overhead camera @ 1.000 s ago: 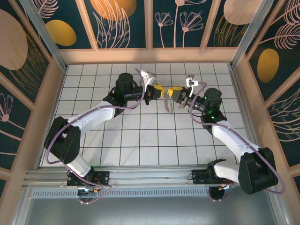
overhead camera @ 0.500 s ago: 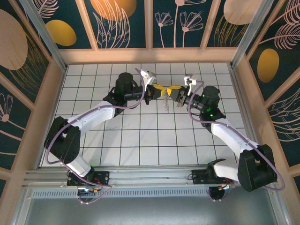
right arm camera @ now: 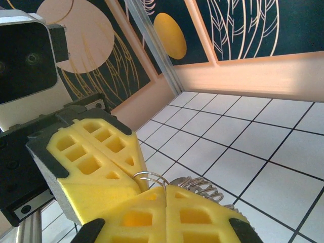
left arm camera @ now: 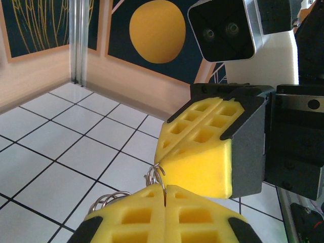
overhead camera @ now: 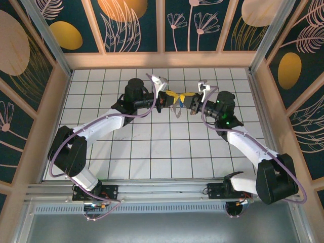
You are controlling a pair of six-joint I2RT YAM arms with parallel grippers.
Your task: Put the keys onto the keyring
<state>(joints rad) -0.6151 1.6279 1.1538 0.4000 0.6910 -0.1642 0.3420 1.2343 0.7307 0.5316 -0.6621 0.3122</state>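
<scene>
- Nearest you, both arm bases sit on the metal rail (overhead camera: 162,188) along the near edge.
- Past the rail, the white tiled table (overhead camera: 152,152) lies open between the arms. They bow outward, and the left arm's elbow is close to the left wall.
- Beyond the middle of the table, the left gripper (overhead camera: 172,97) and the right gripper (overhead camera: 185,100) meet tip to tip. You cannot tell whether their pads touch.
- In the left wrist view, the left gripper's yellow pads (left arm camera: 131,215) press flat together. The thin wire ring of the keyring (left arm camera: 155,177) rises from their seam, so this gripper is clamped on it.
- In the right wrist view, the right gripper's pads (right arm camera: 197,217) are closed the same way, with the same wire loop coming out of their seam.
- A metal coil (right arm camera: 200,185) sits just beside the closed pads, over the tiles.
- The key is too small or too hidden to make out where the grippers meet.
- Farthest off, the wooden far wall (overhead camera: 162,59) is near the grippers but apart from them, with bare tiles between. Both side walls are well apart from the tips.
</scene>
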